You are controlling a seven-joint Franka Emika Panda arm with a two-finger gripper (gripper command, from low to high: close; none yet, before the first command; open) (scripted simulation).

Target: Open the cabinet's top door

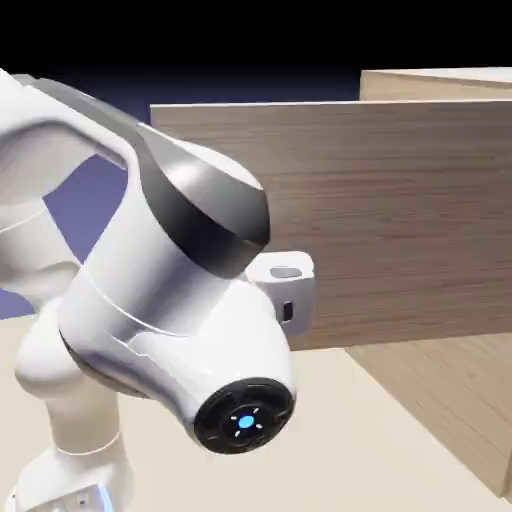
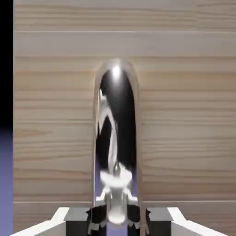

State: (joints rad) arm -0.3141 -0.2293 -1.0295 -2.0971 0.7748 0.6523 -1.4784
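The top door is a wide light wood-grain panel that stands swung out from the cabinet, reaching toward the exterior view's left. In the hand view its slim curved silver handle runs up the middle, large, against the door's wood. My gripper is shut on the handle's near end, with a grey fingertip showing on each side. In the exterior view my own arm hides the fingers and the handle. Only a white part of the hand shows against the door.
My white arm fills the exterior view's left and middle, close to the open door. The cabinet's lower wood front lies at the bottom right, above the beige table.
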